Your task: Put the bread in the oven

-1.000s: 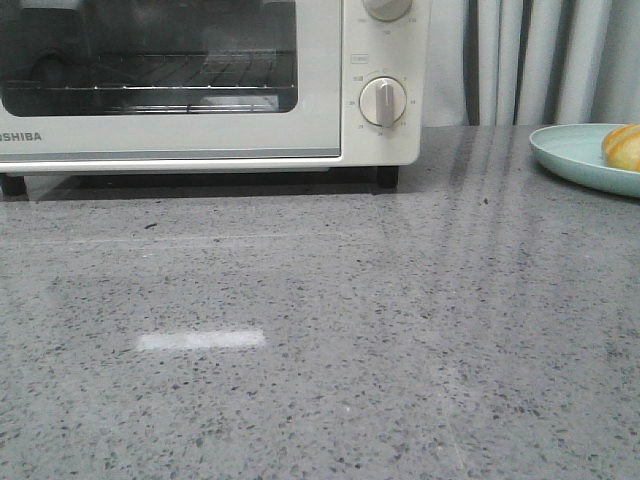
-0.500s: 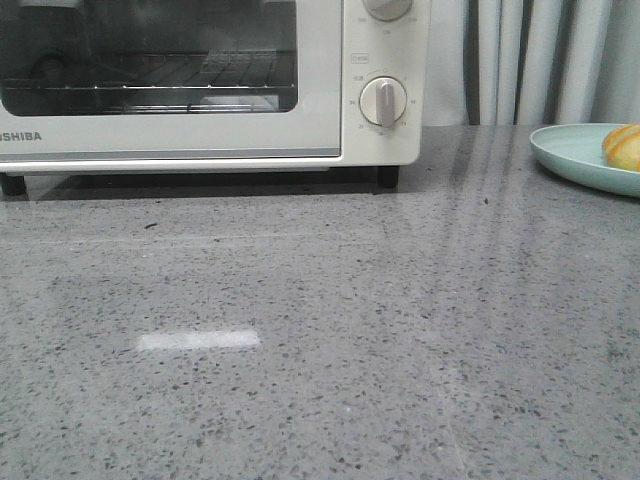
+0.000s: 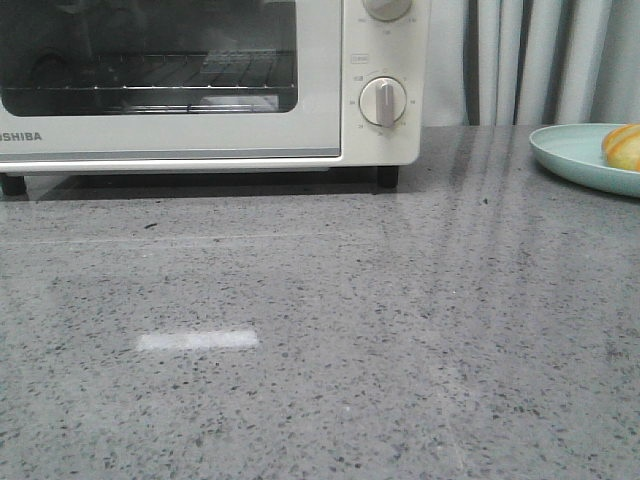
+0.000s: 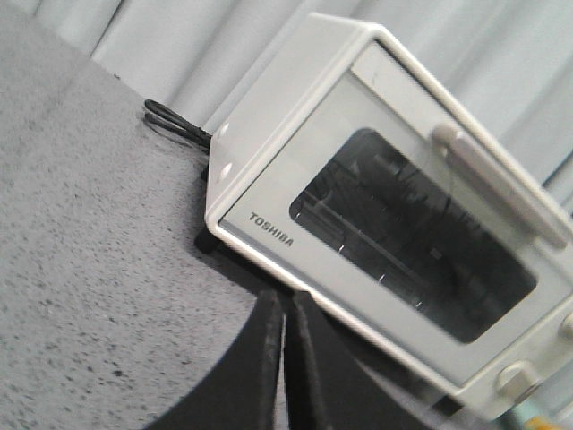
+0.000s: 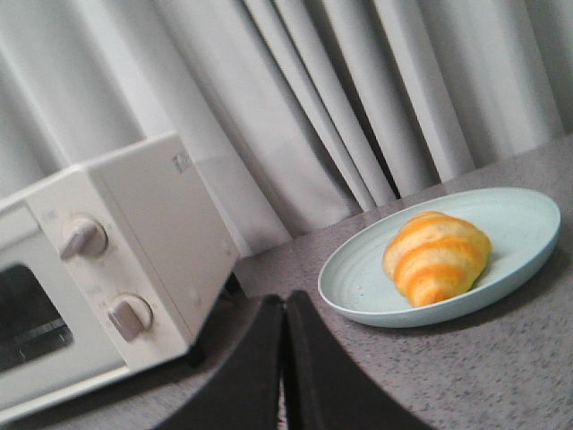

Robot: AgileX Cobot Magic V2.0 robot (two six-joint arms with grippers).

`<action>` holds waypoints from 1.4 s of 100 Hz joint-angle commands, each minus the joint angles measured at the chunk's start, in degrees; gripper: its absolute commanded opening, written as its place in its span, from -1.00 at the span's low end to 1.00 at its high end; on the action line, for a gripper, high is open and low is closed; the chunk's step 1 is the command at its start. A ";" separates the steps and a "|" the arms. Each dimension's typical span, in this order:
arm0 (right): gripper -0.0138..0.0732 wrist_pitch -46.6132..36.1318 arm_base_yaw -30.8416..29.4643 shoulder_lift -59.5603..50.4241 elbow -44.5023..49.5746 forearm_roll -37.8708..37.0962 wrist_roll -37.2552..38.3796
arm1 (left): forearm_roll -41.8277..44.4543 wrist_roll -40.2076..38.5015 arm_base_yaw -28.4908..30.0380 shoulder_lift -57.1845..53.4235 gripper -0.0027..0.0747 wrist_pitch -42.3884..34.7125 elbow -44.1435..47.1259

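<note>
Right wrist view — bread beyond closed right claw.

Each claw is formed by two matte black fingers. On the left claw and right claw, smooth, tapered finger surfaces are seen.

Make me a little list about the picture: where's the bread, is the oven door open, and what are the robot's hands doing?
bread: a striped golden roll lying on the plate, at the table's right side
plate: pale green, standing on the grey table, apart from the oven
oven: cream-white, at the back left, wire rack inside
oven door: closed, handle untouched
left hand: shut and empty, facing the oven door
right hand: shut and empty, facing the plate, not touching the bread
task progress: bread not picked up yet
</note>
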 commanded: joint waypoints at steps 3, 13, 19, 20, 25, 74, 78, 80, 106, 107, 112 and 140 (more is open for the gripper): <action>-0.80 -5.40 0.17 -1.21 0.64 4.88 -0.10 | -11.30 -0.52 0.20 -1.74 -0.99 -4.68 1.44; -0.80 -5.47 0.17 -1.21 -0.49 10.48 -0.10 | -19.27 -0.52 0.20 -1.74 -0.99 -5.35 0.62; -0.79 -3.02 0.17 -1.21 -2.40 13.74 -0.10 | -21.77 -0.15 -0.14 -1.74 -0.99 -3.47 -1.12; -0.79 -2.48 0.17 -1.21 -2.64 13.74 -0.10 | -21.65 0.00 -0.09 -1.74 -0.99 -2.73 -1.72; -0.79 2.45 0.17 -1.11 -4.76 12.43 -0.37 | -19.87 2.85 -0.18 -1.74 -0.99 0.85 -4.17; -0.79 21.44 0.17 14.18 -29.69 0.04 -16.94 | -12.06 35.96 -5.05 28.51 -0.99 16.76 -34.04; -0.79 22.57 0.17 15.67 -31.08 0.04 -18.99 | -12.06 36.69 -6.68 30.78 -0.99 16.01 -36.56; -0.80 22.90 0.17 16.15 -31.81 0.04 -19.61 | -12.06 37.08 -7.21 31.56 -0.99 15.88 -37.43; -0.79 24.74 0.17 20.92 -35.42 0.04 -21.88 | -10.53 39.15 -14.79 48.06 -0.99 14.88 -52.03; -0.79 24.74 0.17 20.92 -35.42 0.04 -21.88 | -10.33 39.15 -14.96 48.84 -0.99 14.88 -52.60; -0.79 24.74 0.17 20.92 -35.42 0.04 -21.88 | -8.39 39.44 -16.20 51.47 -0.99 14.88 -54.11; -0.79 27.20 0.17 20.92 -35.42 0.04 -21.88 | -1.37 40.77 -18.75 62.53 -0.99 11.12 -58.11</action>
